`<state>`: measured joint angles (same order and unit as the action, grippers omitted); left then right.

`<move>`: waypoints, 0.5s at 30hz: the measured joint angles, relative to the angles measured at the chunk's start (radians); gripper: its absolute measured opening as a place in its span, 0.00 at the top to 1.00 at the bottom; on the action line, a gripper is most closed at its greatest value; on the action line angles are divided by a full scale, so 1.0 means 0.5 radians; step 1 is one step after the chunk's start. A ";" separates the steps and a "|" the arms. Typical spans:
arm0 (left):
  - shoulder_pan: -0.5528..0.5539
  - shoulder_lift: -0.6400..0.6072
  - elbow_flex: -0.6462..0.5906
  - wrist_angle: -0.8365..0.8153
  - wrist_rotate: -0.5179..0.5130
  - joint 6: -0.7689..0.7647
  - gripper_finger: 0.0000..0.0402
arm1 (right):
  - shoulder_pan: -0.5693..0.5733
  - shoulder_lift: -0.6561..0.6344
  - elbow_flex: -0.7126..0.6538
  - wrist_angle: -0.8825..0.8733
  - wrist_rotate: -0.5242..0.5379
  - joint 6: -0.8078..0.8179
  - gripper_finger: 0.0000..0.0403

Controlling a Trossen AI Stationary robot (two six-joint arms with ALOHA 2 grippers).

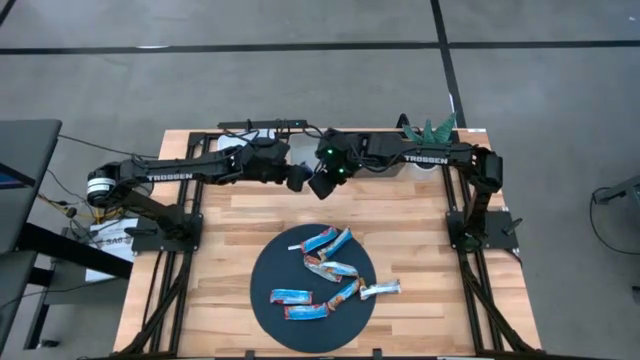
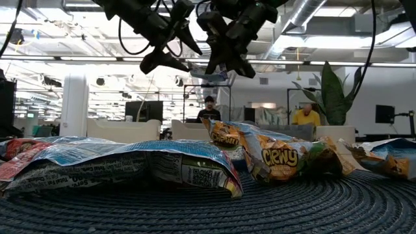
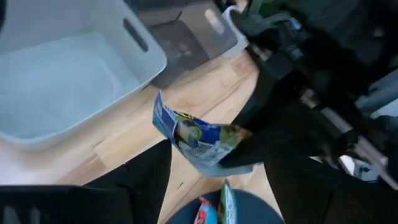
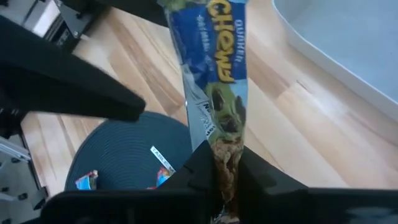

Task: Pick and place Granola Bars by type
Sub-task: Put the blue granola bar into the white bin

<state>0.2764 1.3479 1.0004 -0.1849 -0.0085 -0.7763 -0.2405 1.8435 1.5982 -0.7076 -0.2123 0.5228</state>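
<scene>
A blue Chewy granola bar (image 4: pixel 214 81) is held above the far middle of the wooden table (image 1: pixel 230 225), pinched at one end between the pressed-together fingers of the right gripper (image 4: pixel 225 163). Just beside it, the left gripper (image 3: pixel 214 163) is seen with its fingers spread wide on either side of the bar's other end, not clamped on it. The remaining granola bars (image 1: pixel 330 270) are scattered on the dark round mat (image 1: pixel 268 268), well apart from both grippers; from the low view, several are seen lying partly over one another. A white bin (image 3: pixel 68 74) and a grey bin (image 3: pixel 186 34) are seen at the far edge of the table.

The main risk is judged to be a drop: the bar is gripped only by the crimped end of a slick wrapper, so a quick swing could let it slide out onto the bare wood short of a bin. Because the two grippers are crowded together, a clash of fingers or a knock on the hanging bar is also possible if either arm is moved carelessly. The wrong bin could be chosen, since which type belongs in which cannot be told. Later picks could lift two overlapping bars at once.
</scene>
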 joint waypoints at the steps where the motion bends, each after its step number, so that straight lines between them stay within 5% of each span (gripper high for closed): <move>1: 0.000 0.000 0.000 0.007 0.000 0.004 0.39 | 0.000 0.000 0.000 0.015 0.000 0.000 0.95; 15: -0.001 0.000 0.000 -0.100 -0.104 -0.009 0.39 | 0.005 0.000 0.000 0.210 0.002 0.053 0.96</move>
<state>0.2760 1.3479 1.0004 -0.2347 -0.0605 -0.7806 -0.2380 1.8435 1.5982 -0.6026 -0.2115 0.5491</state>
